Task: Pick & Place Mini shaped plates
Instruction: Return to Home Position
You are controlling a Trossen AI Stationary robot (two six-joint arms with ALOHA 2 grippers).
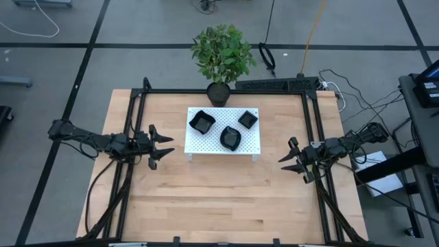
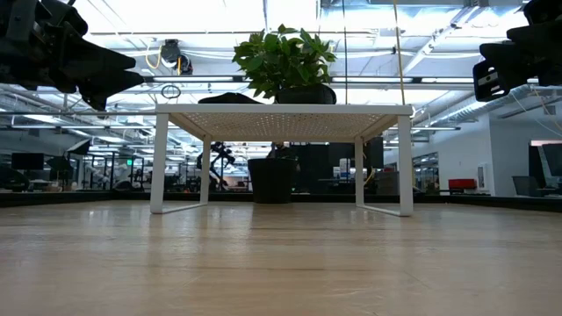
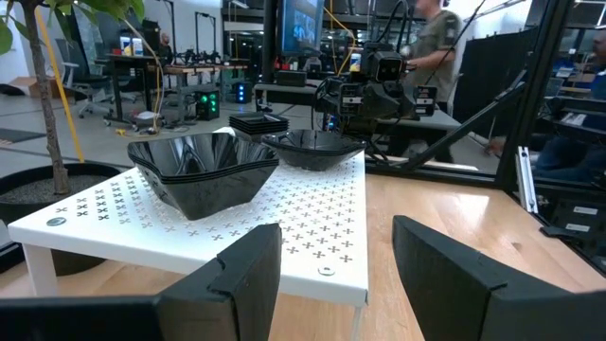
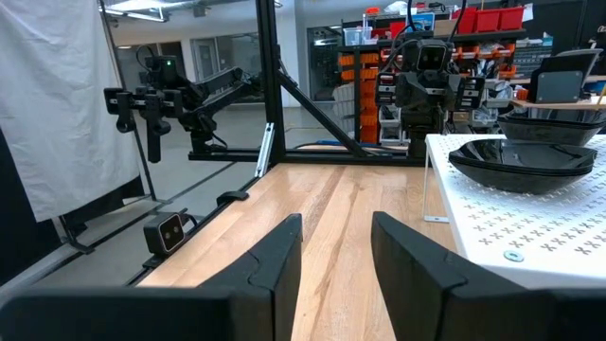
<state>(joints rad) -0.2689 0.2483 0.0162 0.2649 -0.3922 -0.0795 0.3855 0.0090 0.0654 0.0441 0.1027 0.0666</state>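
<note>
Looking for the mini shaped plates [image 1: 230, 138]: where do they lie against the jaws?

None sits between any jaws. They rest in three black piles on the white perforated platform [image 1: 202, 145], toward the far side of the table [image 1: 219, 206], just in front of the potted plant [image 1: 221, 51].

And the two arms?

The left gripper [image 1: 167, 145] hovers above the table to the platform's left, near it but not touching. Its jaws are apart and hold nothing. The right gripper [image 1: 287, 152] hangs on the opposite side, farther from the platform, with its jaws likewise spread and empty.

Which pile is closest to which?

The wavy-edged stack [image 3: 204, 170] is on the platform's left part, nearest the left gripper. The rounded stack [image 3: 312, 149] lies beyond it, toward the platform's front edge. The square stack [image 3: 258, 123] is farthest off, toward the back right, nearer the right gripper's side.

Any writing to read?

The screen [image 3: 298, 24] in the room behind is too blurred to make out. The platform's top shows rows of small cross-shaped cut-outs.
</note>
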